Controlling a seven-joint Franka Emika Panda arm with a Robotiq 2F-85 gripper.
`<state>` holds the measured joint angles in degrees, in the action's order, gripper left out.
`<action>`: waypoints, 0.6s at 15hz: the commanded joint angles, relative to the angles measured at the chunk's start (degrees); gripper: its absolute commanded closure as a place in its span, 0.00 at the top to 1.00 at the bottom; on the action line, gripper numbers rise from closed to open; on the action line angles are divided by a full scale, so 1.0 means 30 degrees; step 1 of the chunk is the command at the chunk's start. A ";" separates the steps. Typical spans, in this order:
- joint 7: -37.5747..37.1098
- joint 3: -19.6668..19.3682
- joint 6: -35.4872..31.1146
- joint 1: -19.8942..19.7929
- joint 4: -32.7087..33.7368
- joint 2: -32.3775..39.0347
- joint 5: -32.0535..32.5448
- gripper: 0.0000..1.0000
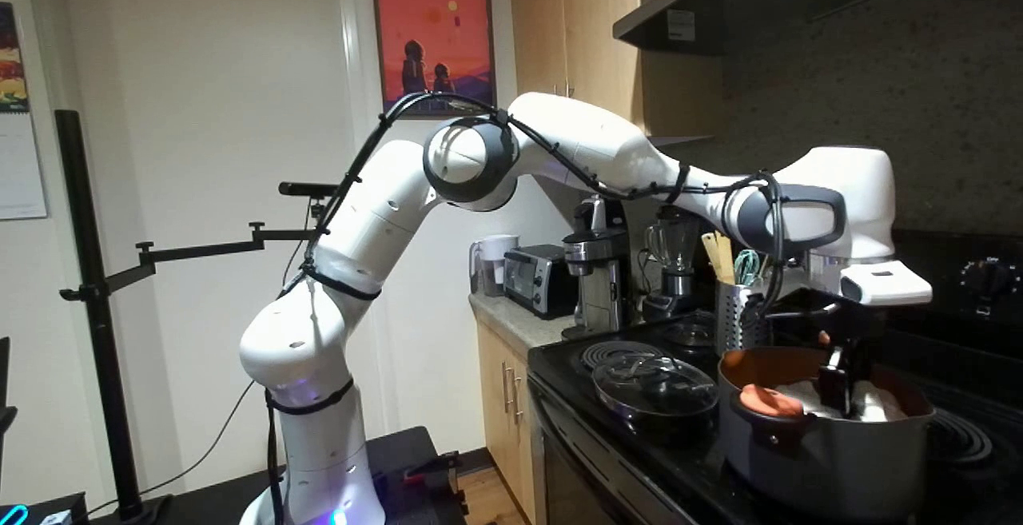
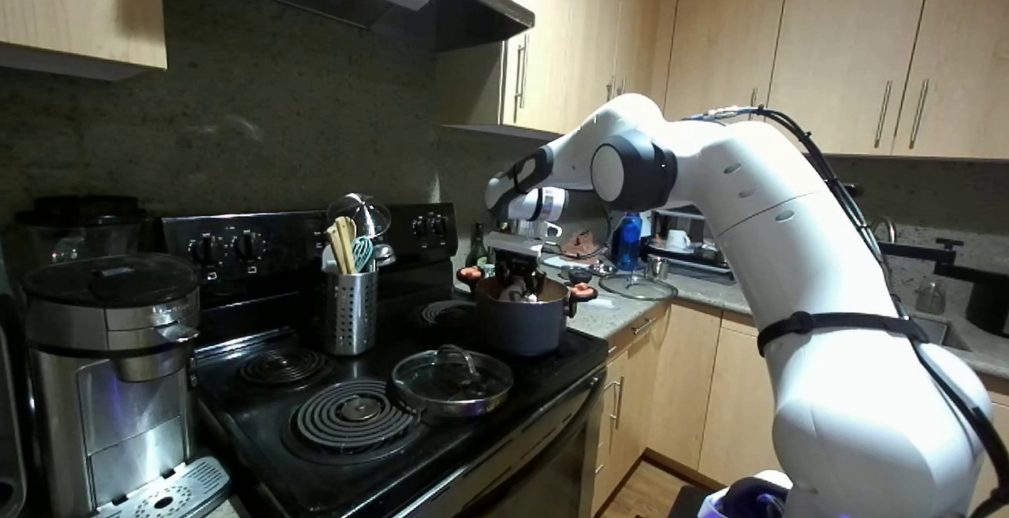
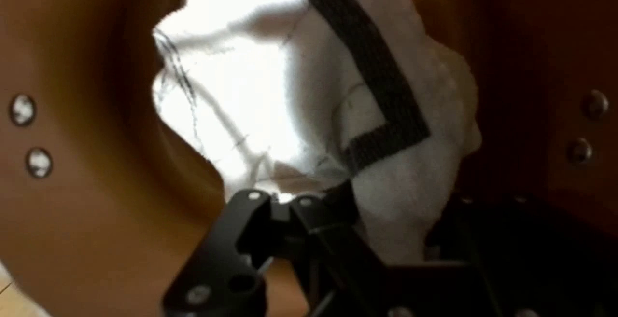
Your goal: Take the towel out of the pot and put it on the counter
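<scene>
The pot (image 1: 823, 465) stands on the stove, grey outside and copper-orange inside; it also shows in an exterior view (image 2: 520, 330) and its inner wall fills the wrist view (image 3: 72, 240). The white towel (image 3: 251, 90) with a dark stripe lies bunched inside the pot; parts of it show in an exterior view (image 1: 875, 403). My gripper (image 3: 392, 206) points down into the pot, its fingers partly closed with a narrowed fold of towel filling the gap. Its fingertips are hidden in the cloth. The counter (image 2: 619, 314) runs beside the stove, with another stretch in an exterior view (image 1: 515, 316).
A lidded black pan (image 2: 451, 382) sits on the stove (image 2: 268, 431) near the pot. A metal utensil holder (image 2: 351, 313) stands behind. A glass lid (image 2: 637, 287) and dishes lie on the counter. The range hood (image 1: 695, 5) hangs above. Orange pot handles (image 2: 582, 292) stick out.
</scene>
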<state>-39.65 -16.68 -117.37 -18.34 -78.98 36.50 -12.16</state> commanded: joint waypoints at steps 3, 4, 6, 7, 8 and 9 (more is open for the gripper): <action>0.0304 0.0056 0.0670 -0.0187 -0.0281 -0.1813 0.0091 0.04; 0.0372 0.0064 0.0659 -0.0272 -0.0234 -0.2003 0.0038 0.04; 0.0460 0.0092 0.0831 -0.0476 0.0008 -0.2214 -0.0079 0.04; 0.0517 0.0110 0.0927 -0.0589 0.0112 -0.2317 -0.0146 0.04; 0.0535 0.0124 0.1017 -0.0717 0.0256 -0.2407 -0.0247 0.04; 0.0558 0.0126 0.1088 -0.0858 0.0418 -0.2507 -0.0349 0.04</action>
<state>-39.39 -16.68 -116.83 -19.61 -78.87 30.68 -12.24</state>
